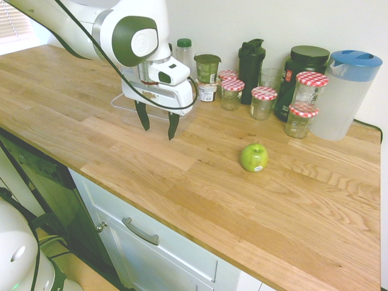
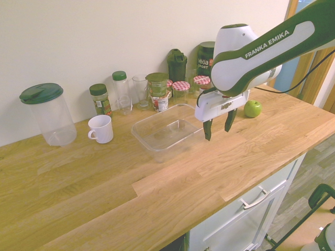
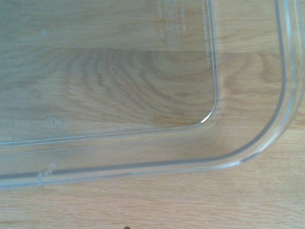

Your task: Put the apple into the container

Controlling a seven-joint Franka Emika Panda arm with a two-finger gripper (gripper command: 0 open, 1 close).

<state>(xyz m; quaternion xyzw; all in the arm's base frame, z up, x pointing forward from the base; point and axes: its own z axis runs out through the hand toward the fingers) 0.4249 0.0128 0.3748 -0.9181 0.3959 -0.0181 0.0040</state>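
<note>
Lettering first, and there it is along the arm [image 2: 277, 44], "FRANKA EMIKA", white capitals on the dark green band, clear as you like in the second exterior view! Back by the wall, the dark tub [image 2: 205, 58] shows "Vega" with "SPORT" beneath it, the arm cutting in front of part of it. The apple [image 1: 254, 157] wears a small white sticker low on its side, print too small to read. The green-lidded spice jar [image 2: 100, 100] has a label, also beyond reading, and so does the small white pot [image 2: 160, 102] under the green tub [image 2: 157, 84]. In close on the wrist view, faint raised marks run across the base of the container [image 3: 143, 166], clear plastic with rounded corners, and they can't be made out either. Now to the jaws [image 1: 157, 133]! They're spread wide, two dark fingers pointing down with a broad gap between them, nothing pinched, hanging beside one end of the container. And the apple? It sits on the wooden countertop [image 2: 125, 183], outside the container, on the far side of the jaws from it, with the red-checked jars [image 1: 263, 103] standing near, between apple and wall. A white mug [image 2: 101, 129] holds its place on the container's other side, handle out, the tall green-lidded pitcher [image 2: 51, 115] just beyond.
</note>
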